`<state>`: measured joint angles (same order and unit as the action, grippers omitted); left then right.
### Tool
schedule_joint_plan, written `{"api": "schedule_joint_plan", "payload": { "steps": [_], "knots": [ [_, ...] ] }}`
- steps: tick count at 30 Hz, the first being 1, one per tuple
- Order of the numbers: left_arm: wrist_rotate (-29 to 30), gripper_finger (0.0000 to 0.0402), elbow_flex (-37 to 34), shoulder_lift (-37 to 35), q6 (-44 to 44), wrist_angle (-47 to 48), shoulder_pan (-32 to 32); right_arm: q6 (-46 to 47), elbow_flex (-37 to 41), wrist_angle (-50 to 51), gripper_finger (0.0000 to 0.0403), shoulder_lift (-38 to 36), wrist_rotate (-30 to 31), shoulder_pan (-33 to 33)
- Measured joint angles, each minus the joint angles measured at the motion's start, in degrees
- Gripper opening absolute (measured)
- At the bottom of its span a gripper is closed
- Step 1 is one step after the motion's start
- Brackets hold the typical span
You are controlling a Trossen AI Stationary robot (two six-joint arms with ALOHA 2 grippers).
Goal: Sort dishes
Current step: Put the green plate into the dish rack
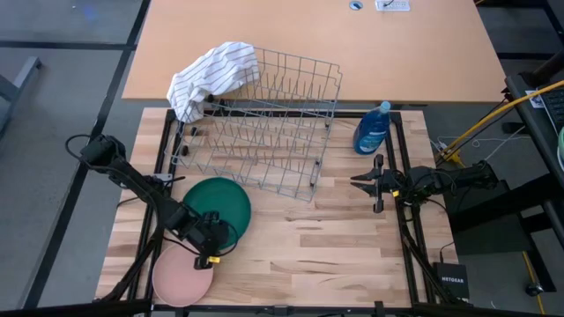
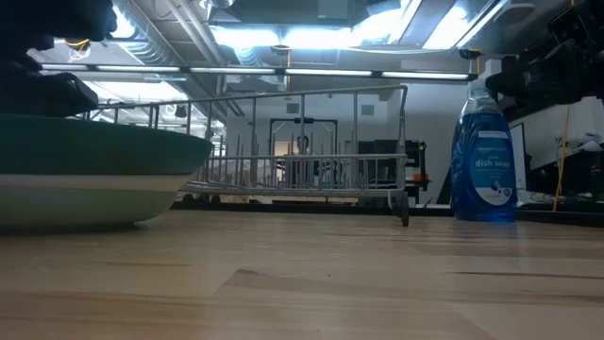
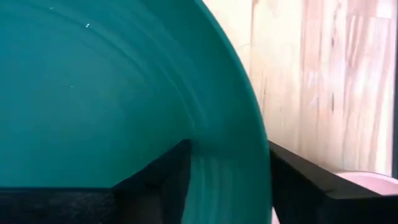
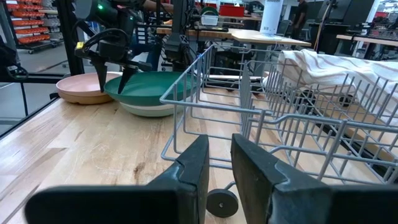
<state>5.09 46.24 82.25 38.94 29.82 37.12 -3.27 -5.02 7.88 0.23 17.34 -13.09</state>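
My left tool [image 1: 214, 236] straddles the near rim of the dark green plate [image 1: 218, 201], fingers spread and not clamped. That plate tops a stack on the worktop [image 1: 335, 246], beside the pink plate [image 1: 179, 275]. My right tool [image 1: 363, 183] waits nearly closed, empty, near the wire rack [image 1: 264, 132].

Bright ceiling strip lights [image 2: 311, 38] glare at the low view's top, leaving the rack silhouetted. The bench [image 1: 335, 238] is evenly lit with faint shadows. The near green plate [image 3: 112, 93] is blurred.
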Motion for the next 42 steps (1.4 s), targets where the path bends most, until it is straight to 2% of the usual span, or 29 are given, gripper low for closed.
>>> {"api": "schedule_joint_plan", "payload": {
  "steps": [10,13,17,35,42],
  "knots": [
    [-0.6,0.0035,0.1,-0.5,1.7,0.0,0.0,0.0,0.0,0.0,0.0072,0.0,0.0,0.0],
    [-0.9,0.0011,0.2,-1.0,3.9,0.0,0.0,0.0,0.0,0.0,0.0072,0.0,0.0,0.0],
    [-1.7,0.0012,0.4,-2.5,5.8,0.2,0.0,0.0,0.0,0.0,0.0072,0.0,0.0,0.0],
    [-2.3,0.0001,9.5,-15.8,6.1,-0.7,0.0,0.0,0.0,0.0,0.0072,0.0,0.0,0.0],
    [0.4,0.0001,11.0,-19.4,6.4,-3.3,-0.1,0.0,0.0,0.0,0.0072,0.0,0.0,0.0]
  ]
}}
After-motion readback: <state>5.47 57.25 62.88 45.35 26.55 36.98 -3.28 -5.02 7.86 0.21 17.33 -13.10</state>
